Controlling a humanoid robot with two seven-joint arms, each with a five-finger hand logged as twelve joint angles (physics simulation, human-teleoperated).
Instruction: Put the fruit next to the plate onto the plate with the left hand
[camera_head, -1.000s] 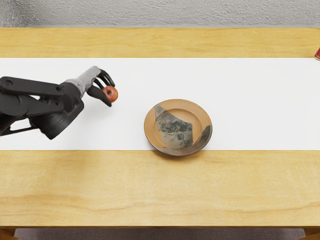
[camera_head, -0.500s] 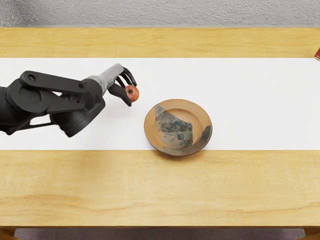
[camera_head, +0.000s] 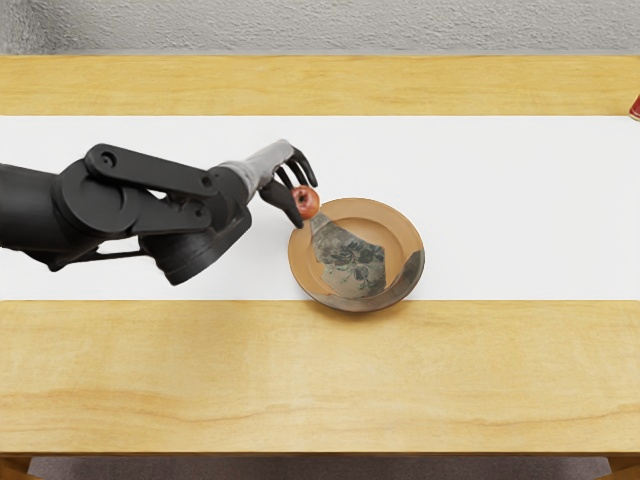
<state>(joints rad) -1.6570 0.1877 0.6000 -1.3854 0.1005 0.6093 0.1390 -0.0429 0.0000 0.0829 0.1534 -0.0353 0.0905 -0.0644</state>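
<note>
Left hand (camera_head: 288, 185) grasping small red fruit (camera_head: 307, 203), fingers curled round it. Fruit over far-left rim of brown plate (camera_head: 400, 285). Plate on white runner (camera_head: 500, 180), wooden table (camera_head: 320, 380).

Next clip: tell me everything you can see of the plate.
The plate is round and shallow, with an orange-brown rim and a grey centre bearing a dark pattern. It looks glazed. It lies flat on the white strip that runs across the wooden table. The left hand holds a small red fruit at the plate's upper-left rim. Whether the fruit touches the plate cannot be told.
</note>
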